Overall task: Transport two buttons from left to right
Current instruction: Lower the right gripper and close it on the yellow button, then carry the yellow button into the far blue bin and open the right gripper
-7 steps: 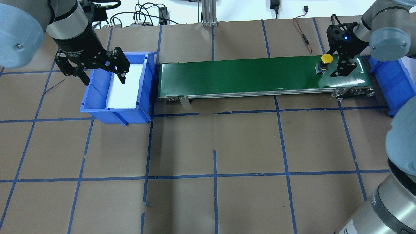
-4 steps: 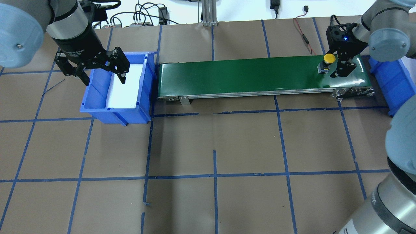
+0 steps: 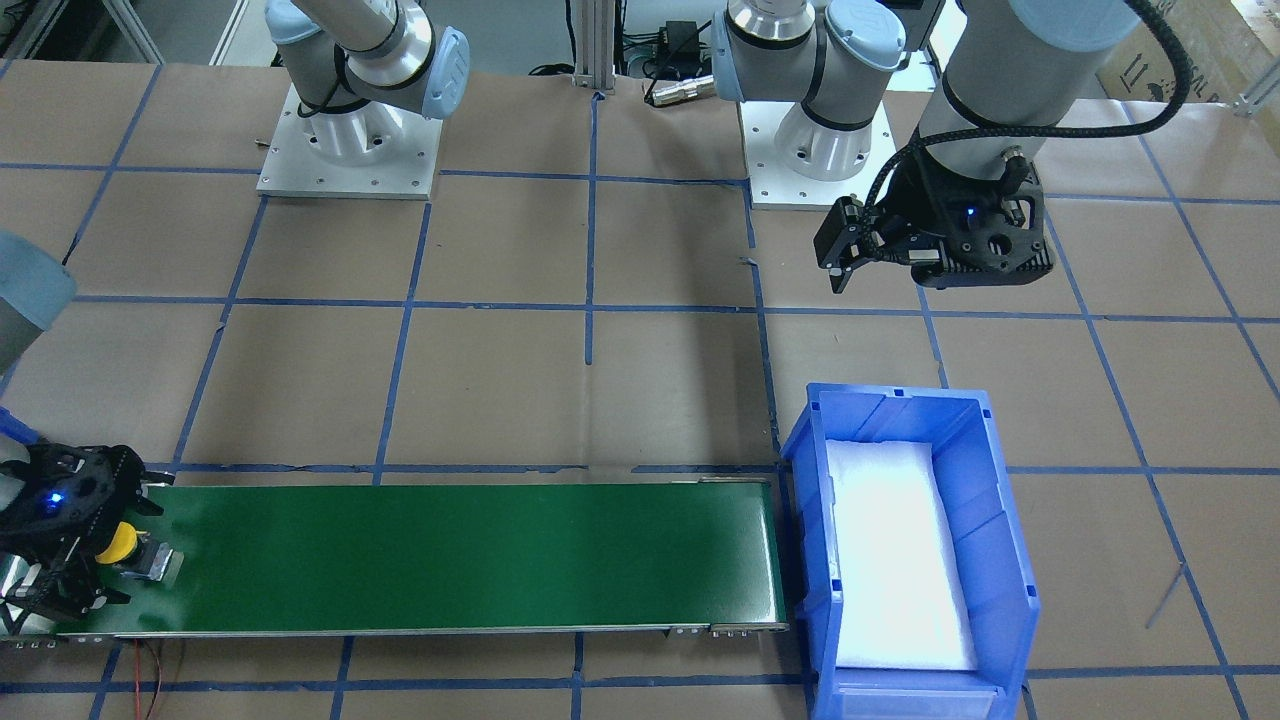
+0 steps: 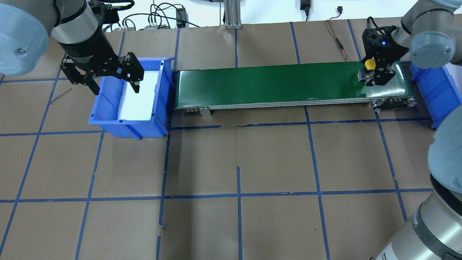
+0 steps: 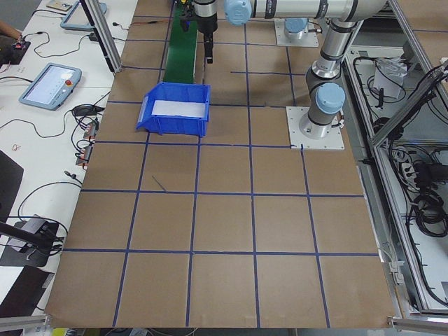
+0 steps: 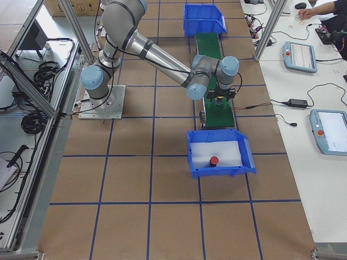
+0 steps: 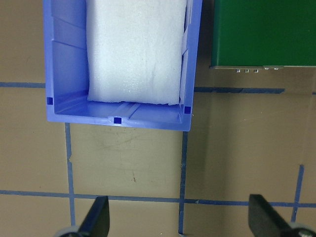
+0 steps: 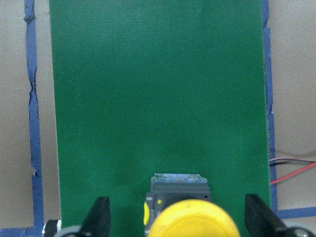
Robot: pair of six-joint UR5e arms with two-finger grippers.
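Note:
The yellow-capped button [image 4: 368, 65] stands on the right end of the green conveyor belt [image 4: 270, 81]. My right gripper [image 4: 372, 74] is open and straddles it. In the right wrist view the button [image 8: 193, 217] sits between the two fingers [image 8: 101, 217] without touching them. It also shows in the front view [image 3: 118, 543]. The red-capped button [image 6: 214, 161] lies on white foam in the right blue bin [image 6: 222, 172]. My left gripper [image 4: 110, 77] is open and empty, hanging above the left blue bin [image 4: 108, 108].
The left bin [image 7: 64, 74] holds only a white foam pad [image 7: 136, 49]. The right bin [image 4: 435, 90] stands just past the belt's right end. Cables lie along the table's back edge. Brown table with blue tape lines lies in front of the belt.
The yellow button has ridden the belt to the right, from just left of my right gripper to between its open fingers. My left arm has not moved.

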